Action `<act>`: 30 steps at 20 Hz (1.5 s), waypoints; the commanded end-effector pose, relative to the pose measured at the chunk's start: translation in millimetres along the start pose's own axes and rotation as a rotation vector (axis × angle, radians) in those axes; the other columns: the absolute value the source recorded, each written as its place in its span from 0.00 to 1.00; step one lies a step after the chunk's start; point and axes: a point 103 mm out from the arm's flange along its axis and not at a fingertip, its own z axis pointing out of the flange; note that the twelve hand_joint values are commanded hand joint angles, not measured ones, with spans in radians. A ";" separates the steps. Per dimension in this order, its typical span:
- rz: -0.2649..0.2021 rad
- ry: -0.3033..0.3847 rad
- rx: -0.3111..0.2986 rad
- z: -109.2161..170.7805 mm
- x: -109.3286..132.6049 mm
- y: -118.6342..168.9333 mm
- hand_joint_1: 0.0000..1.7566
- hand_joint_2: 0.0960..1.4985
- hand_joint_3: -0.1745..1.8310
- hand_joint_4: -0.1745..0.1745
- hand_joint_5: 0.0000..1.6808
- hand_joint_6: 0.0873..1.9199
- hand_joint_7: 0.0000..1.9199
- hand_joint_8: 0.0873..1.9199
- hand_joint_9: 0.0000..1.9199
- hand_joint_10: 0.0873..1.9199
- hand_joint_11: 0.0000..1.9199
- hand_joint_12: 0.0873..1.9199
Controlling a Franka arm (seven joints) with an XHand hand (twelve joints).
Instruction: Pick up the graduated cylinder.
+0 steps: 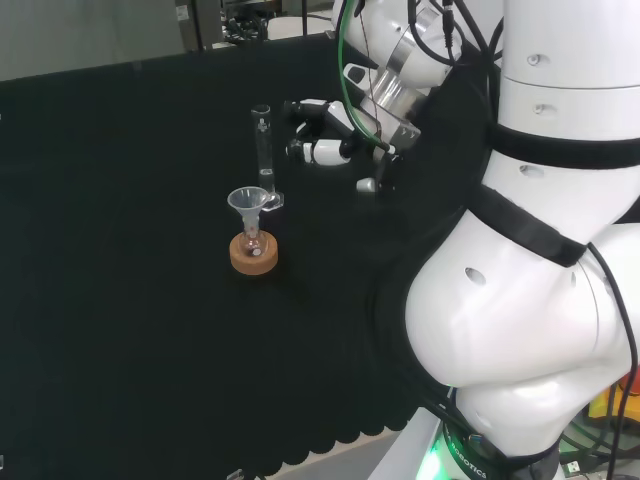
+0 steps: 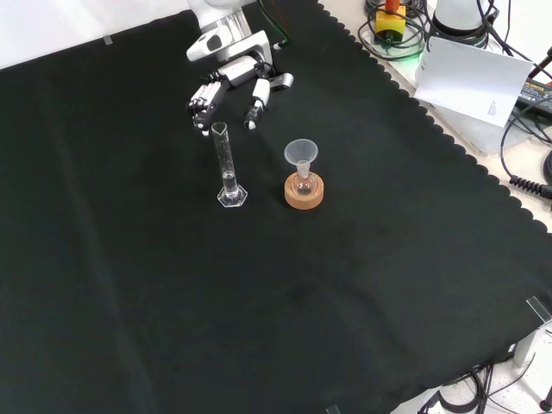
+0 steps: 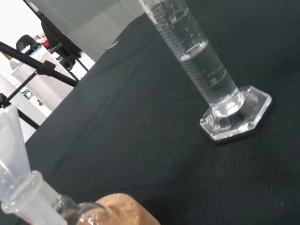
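Graduated cylinder [image 2: 228, 168] upright on the black cloth [image 2: 129, 285], standing on its hexagonal foot, a little clear liquid in the lower part as seen in the wrist view [image 3: 197, 61]. In the front view, just left of a cork ring [image 2: 304, 191] carrying a small flask [image 2: 303, 182] with a clear funnel [image 2: 301, 154] in its neck; cylinder and ring near each other but apart. In the head view, cylinder [image 1: 263, 150] just beyond the funnel [image 1: 246, 204] and cork ring [image 1: 253, 254]. Hand [image 2: 231, 84] hovering beyond the cylinder in the front view, fingers relaxed and spread, pointing down toward the cylinder's top, holding nothing. In the head view, hand [image 1: 322, 135] to the right of the cylinder's upper half, close but not touching
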 end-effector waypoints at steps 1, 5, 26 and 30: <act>-0.026 0.107 0.013 24.0 -8.0 9.2 0.50 0.66 0.00 0.40 0.29 0.00 0.21 0.30 0.33 0.24 0.17 0.67; -0.050 0.208 -0.013 34.3 -11.2 15.6 0.51 0.66 0.00 0.42 0.29 0.00 0.21 0.30 0.33 0.24 0.18 0.67; -0.176 0.328 -0.043 60.2 -1.3 37.6 0.54 0.65 0.00 0.44 0.29 0.00 0.23 0.28 0.36 0.23 0.21 0.66; -0.176 0.357 -0.053 65.0 -0.9 40.2 0.54 0.65 0.00 0.45 0.29 0.00 0.24 0.28 0.37 0.23 0.22 0.65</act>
